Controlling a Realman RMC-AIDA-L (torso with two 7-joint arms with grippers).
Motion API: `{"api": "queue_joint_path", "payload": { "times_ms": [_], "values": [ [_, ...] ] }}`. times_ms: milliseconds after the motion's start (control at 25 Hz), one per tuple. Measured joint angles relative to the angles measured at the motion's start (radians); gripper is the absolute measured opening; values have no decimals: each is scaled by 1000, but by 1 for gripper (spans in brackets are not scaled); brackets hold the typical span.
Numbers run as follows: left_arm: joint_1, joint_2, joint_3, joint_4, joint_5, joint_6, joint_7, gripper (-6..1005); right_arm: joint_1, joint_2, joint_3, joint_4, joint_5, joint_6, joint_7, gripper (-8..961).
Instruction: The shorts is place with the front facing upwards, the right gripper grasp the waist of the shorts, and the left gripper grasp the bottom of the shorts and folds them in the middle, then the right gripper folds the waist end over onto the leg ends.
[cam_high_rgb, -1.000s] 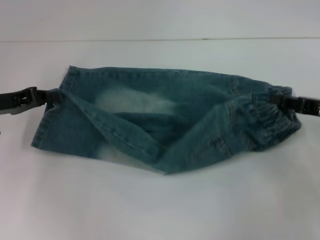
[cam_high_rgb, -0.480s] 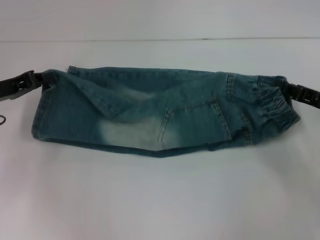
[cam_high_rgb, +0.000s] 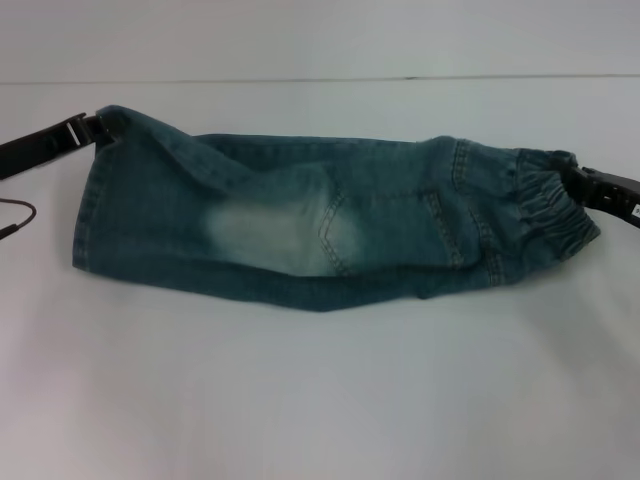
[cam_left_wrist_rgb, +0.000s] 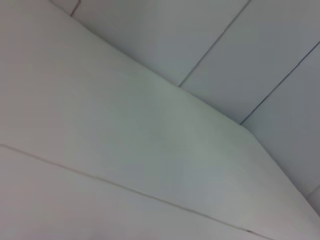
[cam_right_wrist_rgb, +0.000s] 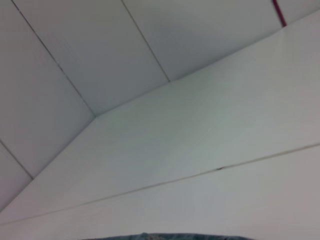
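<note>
At each end of the shorts (cam_high_rgb: 320, 225), left end effector (cam_high_rgb: 95, 128) clamped on hem, right end effector (cam_high_rgb: 580, 180) on waist (cam_high_rgb: 545, 205)

I see shorts (cam_high_rgb: 320, 225) across table (cam_high_rgb: 320, 400), left gripper (cam_high_rgb: 92, 128) at their left end, right gripper (cam_high_rgb: 578, 180) at waist (cam_high_rgb: 545, 205), right.

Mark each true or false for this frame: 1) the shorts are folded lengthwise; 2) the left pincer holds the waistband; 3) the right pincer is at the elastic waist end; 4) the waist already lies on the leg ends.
1) True: the shorts lie as a long folded strip.
2) False: the left pincer holds the leg-hem corner.
3) True: the right pincer grips the waist.
4) False: the waist and the leg ends are at opposite ends.
</note>
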Motion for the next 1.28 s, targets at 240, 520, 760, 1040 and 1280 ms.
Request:
{"api": "queue_joint_path", "payload": {
  "times_ms": [240,520,760,1040,1280],
  "values": [
    [-4,-14,-4,-1,-19,-62,42,28,-17,3,8,24,63,-32,-78,86],
    [-7,-27,2,-8,-77,-127,73,28,-17,3,8,23,116,-49,-121,94],
    [-26,-48,3,-7,-105,-188,102,29,-7,-1,5,18,117,6,-127,101],
    [-55,-59,10,-12,-123,-254,137,44,2,-6,0,15,117,50,-128,108],
    [-61,-64,28,-14,-125,-316,139,62,11,-7,0,14,118,71,-138,115]
  ]
}}
